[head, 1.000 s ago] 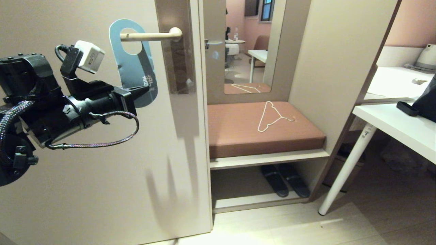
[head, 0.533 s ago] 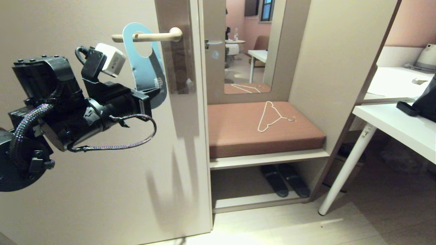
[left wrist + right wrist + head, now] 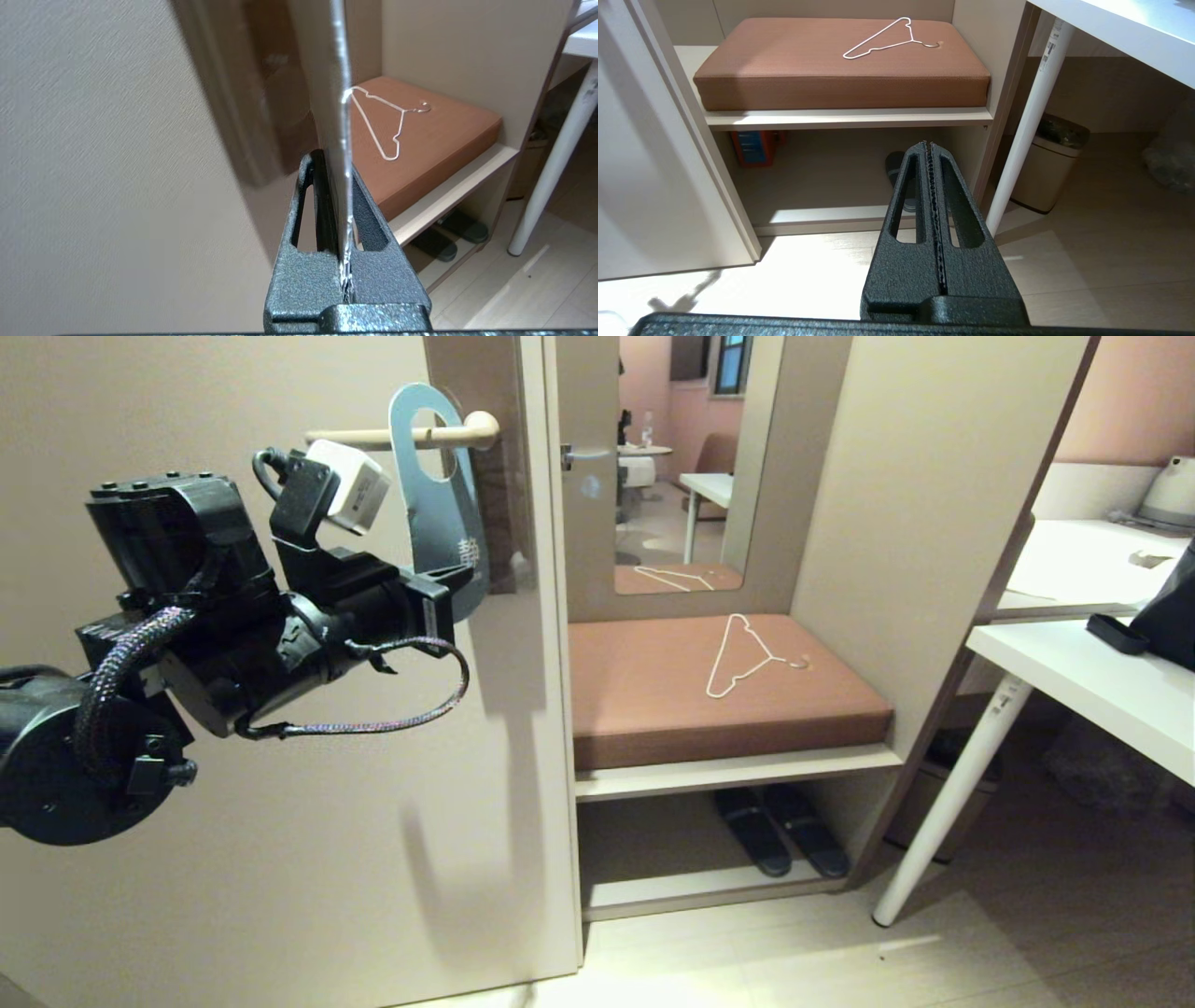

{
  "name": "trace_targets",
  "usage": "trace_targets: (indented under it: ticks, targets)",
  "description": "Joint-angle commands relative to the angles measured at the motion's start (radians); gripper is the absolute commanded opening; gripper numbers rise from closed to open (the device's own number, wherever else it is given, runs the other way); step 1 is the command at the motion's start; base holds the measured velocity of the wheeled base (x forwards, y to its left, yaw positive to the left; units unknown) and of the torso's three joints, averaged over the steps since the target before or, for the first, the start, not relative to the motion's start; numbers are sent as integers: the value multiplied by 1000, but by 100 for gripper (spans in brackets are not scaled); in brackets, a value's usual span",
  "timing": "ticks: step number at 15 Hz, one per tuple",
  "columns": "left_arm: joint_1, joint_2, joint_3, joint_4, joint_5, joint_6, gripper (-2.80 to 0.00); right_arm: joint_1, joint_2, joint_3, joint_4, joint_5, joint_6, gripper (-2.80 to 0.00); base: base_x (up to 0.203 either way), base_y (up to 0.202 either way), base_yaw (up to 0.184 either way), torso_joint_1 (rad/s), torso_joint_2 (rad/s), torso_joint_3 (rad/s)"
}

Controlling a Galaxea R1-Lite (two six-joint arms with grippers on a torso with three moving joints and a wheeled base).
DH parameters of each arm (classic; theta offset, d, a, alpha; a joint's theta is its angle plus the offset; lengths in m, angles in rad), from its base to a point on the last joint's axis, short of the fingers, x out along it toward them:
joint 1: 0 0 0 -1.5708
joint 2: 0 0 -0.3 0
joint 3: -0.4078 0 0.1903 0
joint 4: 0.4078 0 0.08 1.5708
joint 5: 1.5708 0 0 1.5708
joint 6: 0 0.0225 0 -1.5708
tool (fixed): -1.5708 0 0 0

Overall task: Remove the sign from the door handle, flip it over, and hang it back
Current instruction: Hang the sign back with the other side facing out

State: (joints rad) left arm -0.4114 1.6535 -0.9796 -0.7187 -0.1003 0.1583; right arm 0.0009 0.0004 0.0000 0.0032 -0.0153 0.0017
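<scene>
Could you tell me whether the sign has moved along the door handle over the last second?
Yes. Held by the left gripper, the sign has slid along the door handle from its free tip towards the knuckle end.

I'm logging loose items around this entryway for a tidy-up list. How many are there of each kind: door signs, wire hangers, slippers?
Door signs: 1, the sign, looped on the door handle and gripped by the left gripper
Wire hangers: 1, the white hanger on the brown cushion
Slippers: 2, the dark slippers under the bench
Total: 4
</scene>
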Motion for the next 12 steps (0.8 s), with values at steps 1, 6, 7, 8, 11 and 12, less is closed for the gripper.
trace_targets:
  ticks: [1, 6, 7, 8, 11, 12]
  targets:
    - [-16, 24, -26, -4, 4, 1, -280, 1, 0, 0, 0, 0, 0, -280, 0, 0, 0, 0, 0, 0]
    - [-49, 45, -41, -2, 28, 3, -280, 1, 0, 0, 0, 0, 0, -280, 0, 0, 0, 0, 0, 0]
    - [-52, 45, -41, -2, 28, 3, -280, 1, 0, 0, 0, 0, 0, -280, 0, 0, 0, 0, 0, 0]
    - [-52, 45, -41, -2, 28, 3, -280, 1, 0, 0, 0, 0, 0, -280, 0, 0, 0, 0, 0, 0]
    - [-52, 43, -38, 2, 29, 7, -280, 1, 0, 0, 0, 0, 0, -280, 0, 0, 0, 0, 0, 0]
    - [-52, 43, -37, 1, 33, 12, -280, 0, 0, 0, 0, 0, 0, -280, 0, 0, 0, 0, 0, 0]
